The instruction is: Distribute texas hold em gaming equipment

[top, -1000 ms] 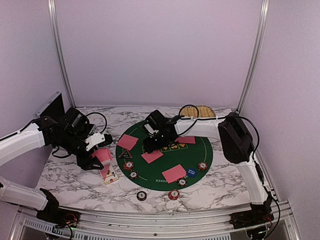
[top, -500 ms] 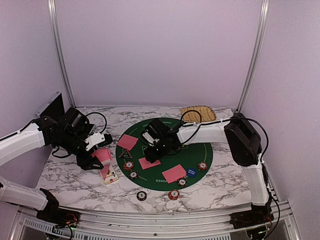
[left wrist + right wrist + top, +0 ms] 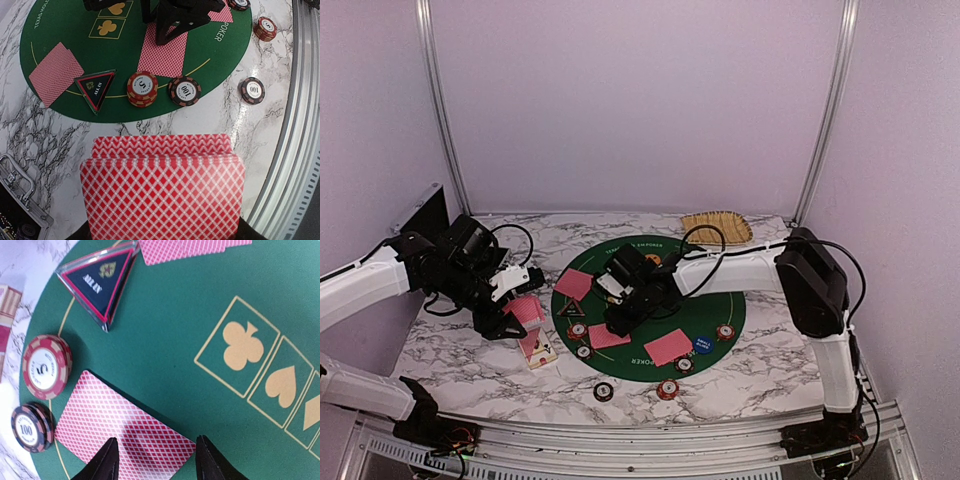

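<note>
Red-backed deck point(image 3: 162, 192) clamped in left claw point(image 3: 516, 316); wrist view shows right claw point(image 3: 155, 450) spread over card point(image 3: 115, 430).

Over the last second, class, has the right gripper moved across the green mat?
Yes. The right gripper, and the card under it, travelled toward the near-left edge of the green mat, closer to the red chip stack.

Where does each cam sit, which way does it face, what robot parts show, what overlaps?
Top external: high behind the bases, looking down at the green mat; both arms show.
Left wrist: looks over its held card deck toward the mat; the right gripper shows at top.
Right wrist: looking down close at a face-down card on the mat; its own fingertips show.
Shared: ALL IN triangle, in all three.
</note>
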Controlling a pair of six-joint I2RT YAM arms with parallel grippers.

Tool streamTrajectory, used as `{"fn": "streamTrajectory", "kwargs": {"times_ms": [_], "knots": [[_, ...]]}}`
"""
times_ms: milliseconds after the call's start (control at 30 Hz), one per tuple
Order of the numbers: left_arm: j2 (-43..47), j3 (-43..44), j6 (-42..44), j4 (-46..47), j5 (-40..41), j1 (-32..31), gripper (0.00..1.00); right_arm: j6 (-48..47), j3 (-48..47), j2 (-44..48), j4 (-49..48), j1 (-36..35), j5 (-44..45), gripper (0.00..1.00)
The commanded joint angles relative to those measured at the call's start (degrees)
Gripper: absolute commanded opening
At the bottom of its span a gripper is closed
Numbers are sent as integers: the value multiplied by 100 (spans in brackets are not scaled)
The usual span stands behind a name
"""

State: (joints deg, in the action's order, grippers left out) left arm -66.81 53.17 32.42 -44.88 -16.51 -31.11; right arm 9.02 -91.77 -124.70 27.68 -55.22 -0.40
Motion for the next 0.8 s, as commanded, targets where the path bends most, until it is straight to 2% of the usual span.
{"fn": "streamTrajectory", "kwargs": {"times_ms": [0, 233, 500, 633, 767], "knots": [[115, 18, 45, -18, -125, 26, 0, 163, -686, -135, -246, 33, -391, 50], [124, 27, 45, -29, -111, 26, 0, 205, -1150, -821, -210, -1, -514, 50], [111, 27, 45, -29, -132, 35, 0, 310, -740, -587, -179, 46, -498, 50], [89, 52, 36, -29, -155, 35, 0, 557, -299, -255, -566, 255, -1040, 48], [121, 54, 36, -29, -134, 35, 0, 924, 118, -45, -1020, 593, -2101, 47]]}}
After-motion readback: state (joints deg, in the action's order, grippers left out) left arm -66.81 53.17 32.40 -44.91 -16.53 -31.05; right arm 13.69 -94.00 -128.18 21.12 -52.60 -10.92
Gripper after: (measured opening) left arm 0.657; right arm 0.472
